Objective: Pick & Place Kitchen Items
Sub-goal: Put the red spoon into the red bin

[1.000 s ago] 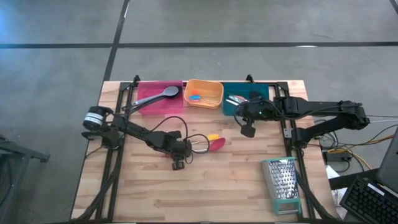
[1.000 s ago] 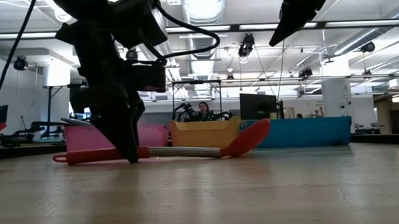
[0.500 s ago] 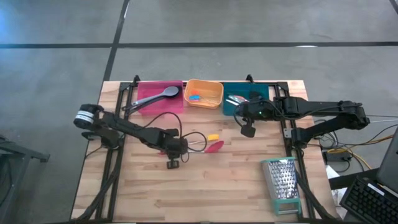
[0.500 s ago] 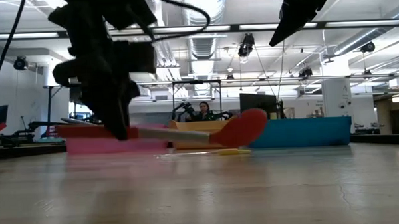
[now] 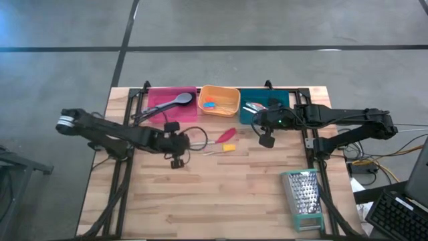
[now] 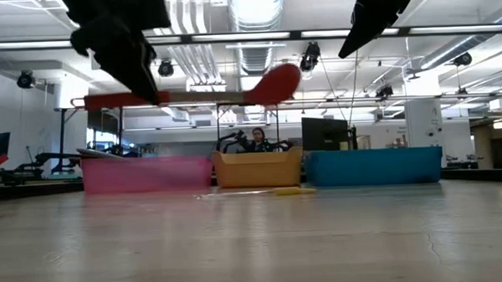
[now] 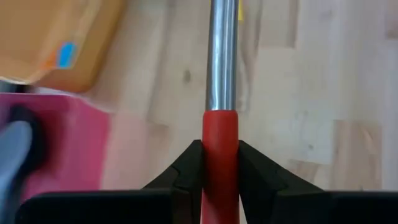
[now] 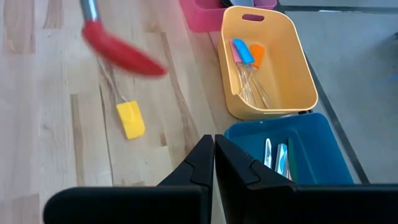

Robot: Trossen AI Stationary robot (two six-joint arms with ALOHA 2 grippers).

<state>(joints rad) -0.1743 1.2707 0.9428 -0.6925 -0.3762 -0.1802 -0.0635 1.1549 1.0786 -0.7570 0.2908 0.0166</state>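
Where it lay on the table, the red spatula (image 6: 270, 83) now hangs pinched in the left tool (image 7: 221, 163).

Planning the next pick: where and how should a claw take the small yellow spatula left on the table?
Judging by its pose, grip the thin wire handle, not the head. The yellow spatula lies flat on the wood, in front of the orange bin, so come straight down from above with the fingers across the handle's line. The flat head sits too low and broad to pinch, while the handle is slim, though a shallow target.

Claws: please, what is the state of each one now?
Left claw: closed on the red spatula, lifted above the table.
Right claw: closed, holding nothing.
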